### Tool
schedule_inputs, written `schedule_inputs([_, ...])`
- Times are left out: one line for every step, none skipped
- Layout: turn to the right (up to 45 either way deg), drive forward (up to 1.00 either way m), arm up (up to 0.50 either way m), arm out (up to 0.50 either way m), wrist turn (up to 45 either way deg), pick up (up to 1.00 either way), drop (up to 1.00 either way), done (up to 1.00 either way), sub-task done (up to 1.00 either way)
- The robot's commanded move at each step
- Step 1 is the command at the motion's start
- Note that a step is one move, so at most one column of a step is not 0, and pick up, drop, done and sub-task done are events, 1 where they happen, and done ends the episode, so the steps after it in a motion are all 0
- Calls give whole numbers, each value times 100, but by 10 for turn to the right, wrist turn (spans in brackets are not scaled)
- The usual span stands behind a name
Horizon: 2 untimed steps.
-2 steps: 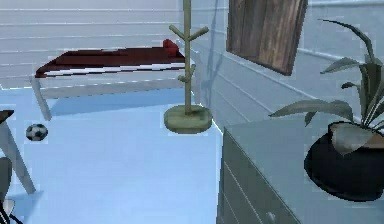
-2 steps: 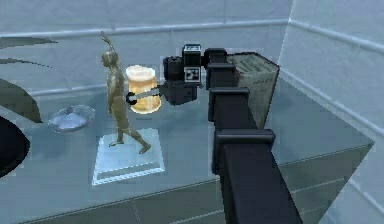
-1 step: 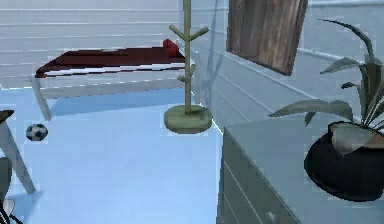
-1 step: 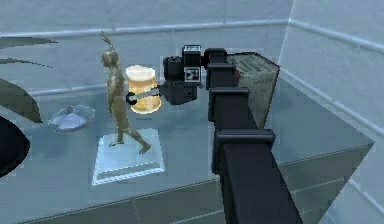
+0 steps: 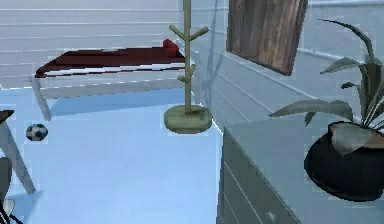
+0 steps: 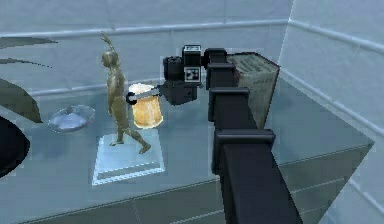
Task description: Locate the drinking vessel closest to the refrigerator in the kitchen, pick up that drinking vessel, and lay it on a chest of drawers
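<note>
Mug (image 6: pixel 148 110) — orange, beside statue (image 6: pixel 118 95) at dresser (image 6: pixel 300 135) top; fingers (image 6: pixel 160 91) adjacent — whether they hold it cannot be told.

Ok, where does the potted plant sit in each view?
Forward view: the potted plant stands at the right edge, on the chest of drawers.
Arm side view: the potted plant cuts in at the left edge, dark pot below, leaves above.
Shared landmark: the chest of drawers' grey-blue top, beneath the plant in both.

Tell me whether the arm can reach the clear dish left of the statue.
Probably not directly: the statue and an orange mug are between the end effector and the clear dish.
</note>
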Motion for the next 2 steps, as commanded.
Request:
schedule_inputs([0,0,0,-10,0,0,0,0,0])
schedule_inputs([0,0,0,0,0,0,0,100,0])
